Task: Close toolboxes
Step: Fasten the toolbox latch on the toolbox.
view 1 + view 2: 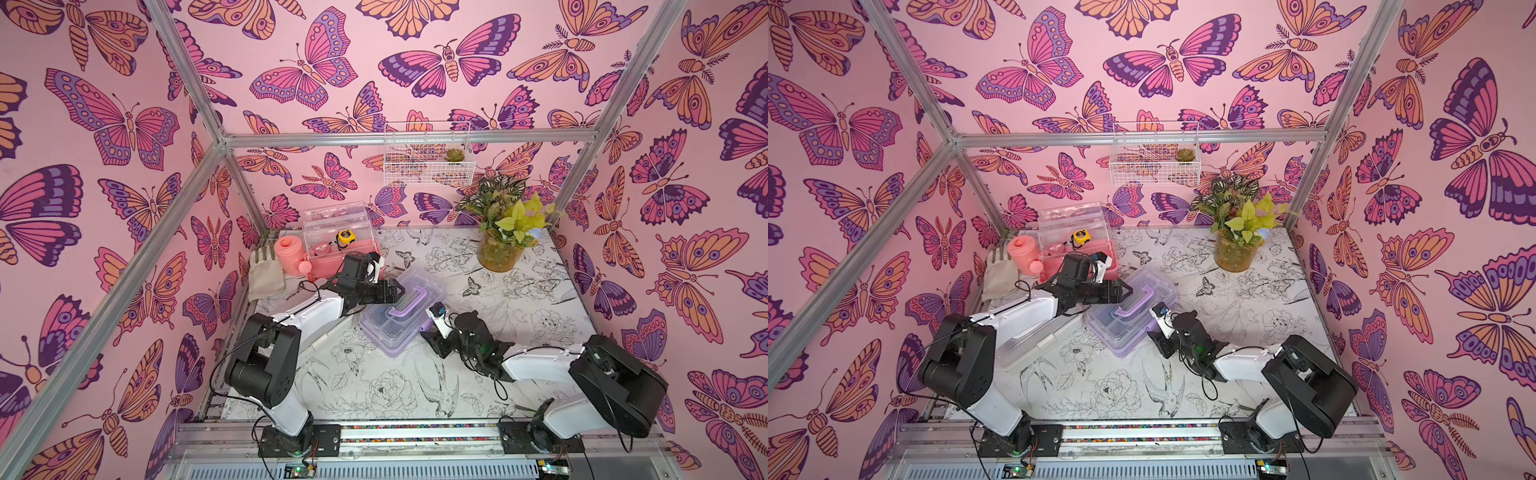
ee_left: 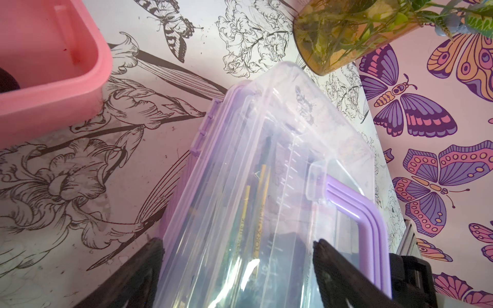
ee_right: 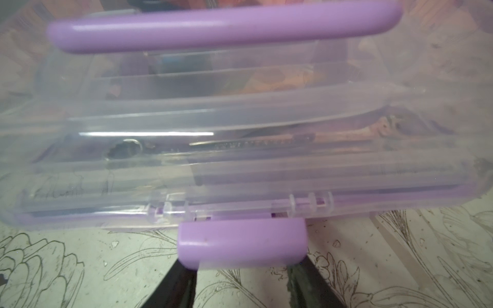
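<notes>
- At the middle of the counter point(image 1: 498, 332), showing the purple toolbox point(image 1: 386, 332) lying with its clear lid lowered.
- Straddling that lid with the left end effector point(image 2: 237, 248), spread wide.
- Flanking the purple latch point(image 3: 241, 245) with the right end effector point(image 3: 242, 274), partly spread; pinching or not, cannot tell.
- Showing the pink toolbox point(image 1: 324, 266) lid-up at back left, beside the watering can point(image 1: 289, 253).

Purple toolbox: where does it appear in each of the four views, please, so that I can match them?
Top view: purple toolbox at the centre of the table.
Top view: again at the centre.
Left wrist: seen lengthwise, one end close to the camera, pink toolbox off to one side.
Right wrist: fills nearly the whole picture, purple latch nearest.
Shared landmark: its purple handle.
</notes>
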